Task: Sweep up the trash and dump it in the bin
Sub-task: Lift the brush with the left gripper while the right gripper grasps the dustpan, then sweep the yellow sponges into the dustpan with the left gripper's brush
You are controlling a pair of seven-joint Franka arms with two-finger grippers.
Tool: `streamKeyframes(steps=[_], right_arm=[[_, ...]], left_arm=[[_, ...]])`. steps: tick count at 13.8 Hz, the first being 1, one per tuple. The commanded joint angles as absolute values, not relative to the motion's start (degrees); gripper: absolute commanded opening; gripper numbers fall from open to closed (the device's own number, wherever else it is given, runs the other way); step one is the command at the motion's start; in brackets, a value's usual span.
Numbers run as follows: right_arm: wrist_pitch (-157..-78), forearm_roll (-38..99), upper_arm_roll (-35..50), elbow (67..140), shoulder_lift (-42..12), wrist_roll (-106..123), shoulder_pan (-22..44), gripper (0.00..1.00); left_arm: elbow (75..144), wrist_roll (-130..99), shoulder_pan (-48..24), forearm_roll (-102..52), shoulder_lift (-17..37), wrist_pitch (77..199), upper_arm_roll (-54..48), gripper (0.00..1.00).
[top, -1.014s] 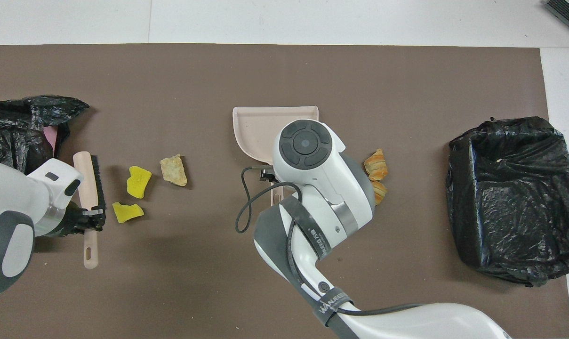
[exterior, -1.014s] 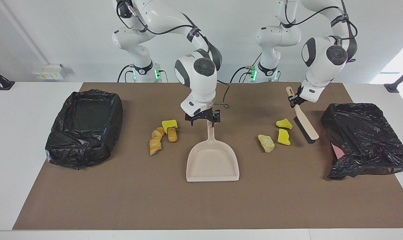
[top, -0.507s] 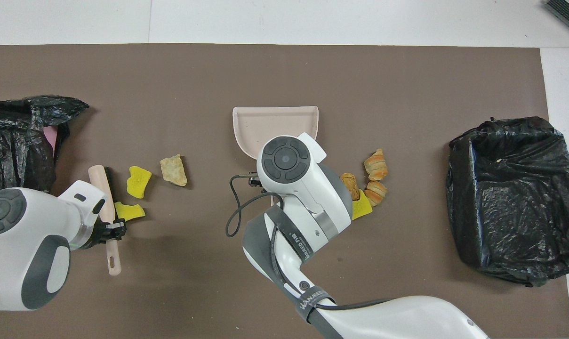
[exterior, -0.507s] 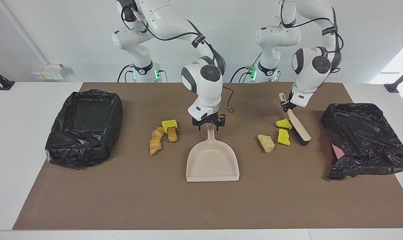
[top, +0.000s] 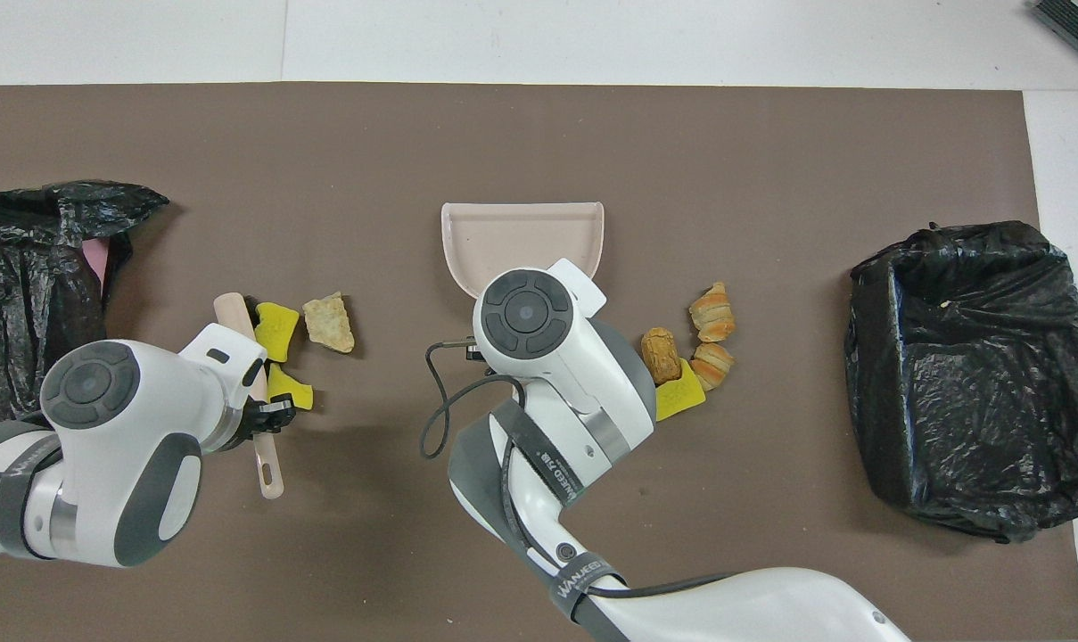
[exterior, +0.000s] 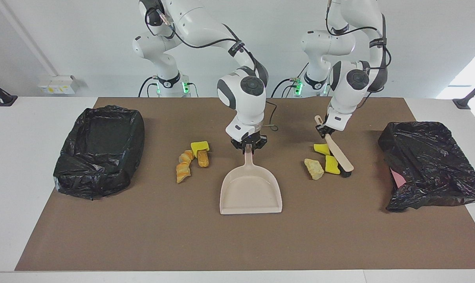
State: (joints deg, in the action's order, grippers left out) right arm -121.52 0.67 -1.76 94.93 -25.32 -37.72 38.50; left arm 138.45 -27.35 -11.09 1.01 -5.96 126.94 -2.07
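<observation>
Since a second ago the brush [exterior: 338,153] has swept toward the dustpan [exterior: 251,188], pushing the two yellow sponge pieces [exterior: 327,157] against the pale chunk [exterior: 314,169]. The left gripper [exterior: 322,131] is clamped on the brush handle. The right gripper [exterior: 249,146] is closing on the dustpan handle. More trash [exterior: 192,159] lies on the counter [exterior: 237,243] between dustpan and bin [exterior: 99,149].

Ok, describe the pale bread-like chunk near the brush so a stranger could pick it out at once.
Start at the beige dustpan in the middle of the brown mat and look toward the left arm's end of the table, where three scraps sit bunched against the brush. The pale chunk is the one closest to the dustpan. Its neighbours are bright yellow sponge pieces; it alone is dull, crusty and cream-coloured.
</observation>
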Motion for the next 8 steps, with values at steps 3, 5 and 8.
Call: streamKeyframes(steps=[3, 5, 8], right_arm=[[-121.38, 1.05, -1.84, 96.85, -20.58, -11.93, 35.77, 0.0], [-121.29, 0.71, -1.93, 101.4, -16.37, -3.39, 34.46, 0.0], [-120.59, -0.7, -2.02, 106.95, -12.31, 13.74, 34.1, 0.0]], left_arm=[[135.53, -17.96, -12.39, 0.18, -3.69, 127.0, -1.41, 0.0], [135.09, -13.12, -11.87, 0.18, -3.34, 126.83, -1.23, 0.0], [135.7, -11.07, -11.69, 0.18, -3.69, 126.74, -1.32, 0.0]])
